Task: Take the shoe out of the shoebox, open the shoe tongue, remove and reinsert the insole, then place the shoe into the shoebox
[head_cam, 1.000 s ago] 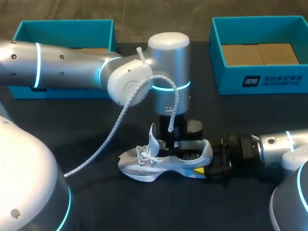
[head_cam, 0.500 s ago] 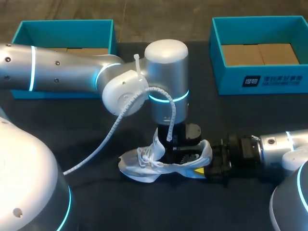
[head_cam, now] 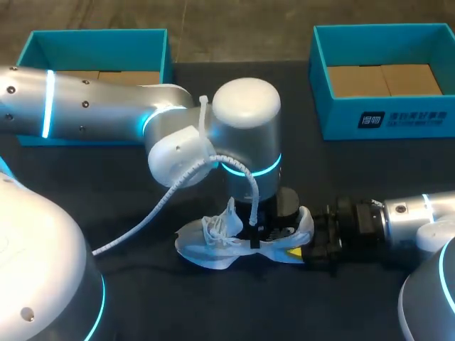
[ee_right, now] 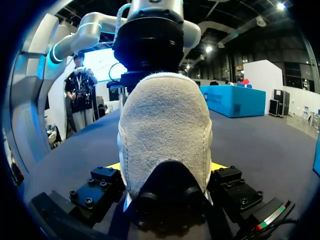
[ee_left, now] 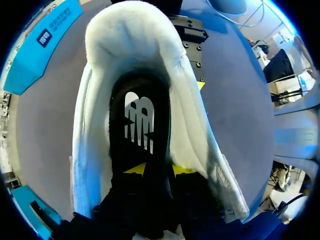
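**While one arm grips the heel, the other is down inside the shoe**

Where the dark table lies bare between two blue boxes, a white shoe sits on its sole, outside both boxes and nearer the robot than either. Its toe points toward the left arm's side and its heel toward the right arm's side. The laces lie loose over the front, and the tongue stands up from the opening.

The right gripper comes in low from the right and is clamped on the heel. In the right wrist view the shoe fills the space ahead of that gripper, with a sliver of yellow fingertip pressed against each side of the heel.

The left arm reaches in from the left past the middle, its wrist upright above the shoe. The left gripper is down in the opening behind the tongue. From the left wrist, that gripper is inside the padded white walls of the shoe, over the black insole, which lies in the shoe and carries a white mark near the heel. It has not yet closed on the insole.

The left box and the right box stand at the far side of the table, well apart from the shoe, each showing a brown cardboard bottom.
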{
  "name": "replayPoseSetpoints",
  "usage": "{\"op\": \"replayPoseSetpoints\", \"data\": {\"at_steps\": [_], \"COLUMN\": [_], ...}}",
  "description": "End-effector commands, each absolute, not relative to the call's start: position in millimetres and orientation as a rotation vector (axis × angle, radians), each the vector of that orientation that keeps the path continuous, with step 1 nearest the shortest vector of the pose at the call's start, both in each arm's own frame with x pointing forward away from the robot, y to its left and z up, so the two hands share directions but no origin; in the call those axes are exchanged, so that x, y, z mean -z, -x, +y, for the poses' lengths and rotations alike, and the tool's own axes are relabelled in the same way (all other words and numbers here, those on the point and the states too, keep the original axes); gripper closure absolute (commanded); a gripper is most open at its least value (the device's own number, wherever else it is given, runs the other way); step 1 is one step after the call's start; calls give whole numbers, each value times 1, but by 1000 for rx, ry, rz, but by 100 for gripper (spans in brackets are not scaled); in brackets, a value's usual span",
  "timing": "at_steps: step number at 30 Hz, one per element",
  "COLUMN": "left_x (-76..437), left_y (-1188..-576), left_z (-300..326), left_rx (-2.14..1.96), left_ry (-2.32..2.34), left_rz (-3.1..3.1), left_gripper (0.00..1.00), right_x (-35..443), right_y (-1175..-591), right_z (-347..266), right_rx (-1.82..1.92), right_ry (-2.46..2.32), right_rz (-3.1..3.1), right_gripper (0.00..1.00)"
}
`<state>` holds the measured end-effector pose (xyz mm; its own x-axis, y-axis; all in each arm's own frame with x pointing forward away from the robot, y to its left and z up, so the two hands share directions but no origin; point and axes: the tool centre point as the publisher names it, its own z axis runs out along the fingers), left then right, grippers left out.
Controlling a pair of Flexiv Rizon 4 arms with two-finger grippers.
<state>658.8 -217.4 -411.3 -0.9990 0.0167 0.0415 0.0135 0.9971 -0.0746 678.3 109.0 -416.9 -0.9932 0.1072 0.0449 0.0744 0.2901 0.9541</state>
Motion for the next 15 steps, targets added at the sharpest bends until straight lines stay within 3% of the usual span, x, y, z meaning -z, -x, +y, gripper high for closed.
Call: {"op": "replayPoseSetpoints", "data": {"at_steps": [1,10,11,13,15], "left_x": [427,433,433,434,433], "left_y": [-664,-689,-691,-694,-696], "left_z": [-222,-222,-221,-220,-219], "left_rx": [-85,-31,-32,-33,-34], "left_ry": [-1,-54,-57,-62,-71], "left_rz": [-3167,-3238,-3233,-3231,-3234], "left_gripper": [74,81,84,99,100], "right_x": [417,417,417,417,417], "right_y": [-679,-679,-679,-679,-679], "right_z": [110,110,110,110,110], "right_rx": [-1844,-1844,-1844,-1844,-1844], "right_ry": [-180,-180,-180,-180,-180], "right_rz": [2502,2502,2502,2502,2502], "right_gripper": [100,100,100,100,100]}}
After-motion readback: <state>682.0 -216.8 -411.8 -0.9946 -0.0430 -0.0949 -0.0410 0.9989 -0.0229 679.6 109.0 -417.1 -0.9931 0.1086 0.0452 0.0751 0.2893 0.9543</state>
